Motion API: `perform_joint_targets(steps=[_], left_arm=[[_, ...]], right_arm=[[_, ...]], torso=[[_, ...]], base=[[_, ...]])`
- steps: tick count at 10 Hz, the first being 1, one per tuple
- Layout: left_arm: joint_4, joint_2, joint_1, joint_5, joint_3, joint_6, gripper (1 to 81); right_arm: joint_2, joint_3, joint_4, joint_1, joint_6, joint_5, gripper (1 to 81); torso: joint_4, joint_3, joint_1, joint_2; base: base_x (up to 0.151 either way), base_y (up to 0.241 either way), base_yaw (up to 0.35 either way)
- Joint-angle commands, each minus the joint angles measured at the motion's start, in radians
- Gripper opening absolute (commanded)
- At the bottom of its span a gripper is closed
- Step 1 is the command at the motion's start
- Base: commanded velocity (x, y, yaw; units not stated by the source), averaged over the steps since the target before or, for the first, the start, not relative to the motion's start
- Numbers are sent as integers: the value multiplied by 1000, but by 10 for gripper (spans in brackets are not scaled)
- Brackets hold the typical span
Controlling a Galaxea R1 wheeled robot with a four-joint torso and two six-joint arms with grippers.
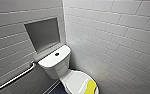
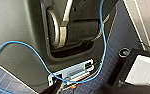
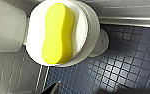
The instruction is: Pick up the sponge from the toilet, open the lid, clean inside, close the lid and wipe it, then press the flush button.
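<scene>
The white toilet (image 1: 53, 68) stands in the corner, its flat tank cover bearing the small dark flush button (image 1: 57, 54). The oval lid (image 1: 74, 80) is down, and the yellow sponge (image 1: 91, 87) lies on its front part. In the right wrist view the sponge (image 3: 58, 32) lies lengthwise across the lid (image 3: 34, 37). My right gripper (image 3: 92, 89) hangs open above it, off its near end, with nothing between the fingers. My left gripper (image 2: 82, 88) is open beside my own base, far from the toilet.
A metal grab bar (image 1: 13, 78) runs along the left wall under a recessed niche (image 1: 43, 33). A white tiled wall (image 1: 116, 45) stands close on the toilet's right. The floor (image 3: 116, 62) is dark blue tile. A blue cable (image 2: 28, 47) loops over my base.
</scene>
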Motion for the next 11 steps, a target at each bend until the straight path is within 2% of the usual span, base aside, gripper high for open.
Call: perform_joint_targets(steps=[1, 2, 3, 4, 6, 10, 11], left_arm=[[-4, -8, 19, 76, 17, 6, 811], [-7, -10, 19, 76, 17, 6, 811], [-7, -11, 19, 76, 17, 6, 811], [-7, -11, 19, 76, 17, 6, 811], [-7, -11, 19, 76, 17, 6, 811], [-8, -11, 19, 76, 17, 6, 811], [-8, -11, 19, 76, 17, 6, 811]], right_arm=[[-46, 16, 13, 140, 9, -81, 811], [-36, 16, 13, 155, 17, -84, 811], [-30, 17, 13, 169, 22, -84, 811], [-20, 16, 13, 193, 22, -84, 811], [9, 13, 10, 230, 45, -113, 811], [63, -23, 11, 278, 51, -137, 811], [66, -23, 13, 285, 51, -139, 811]], torso=[[0, -90, 62, -96], [0, -122, 84, -129], [0, -65, 108, -169], [0, -89, 124, -194], [0, -104, 159, -250], [0, -108, 251, -396], [0, -132, 211, -334]], base=[[0, 0, 0], [0, 0, 0], [0, 0, 0], [0, 0, 0], [0, 0, 0], [0, 0, 0], [0, 0, 0]])
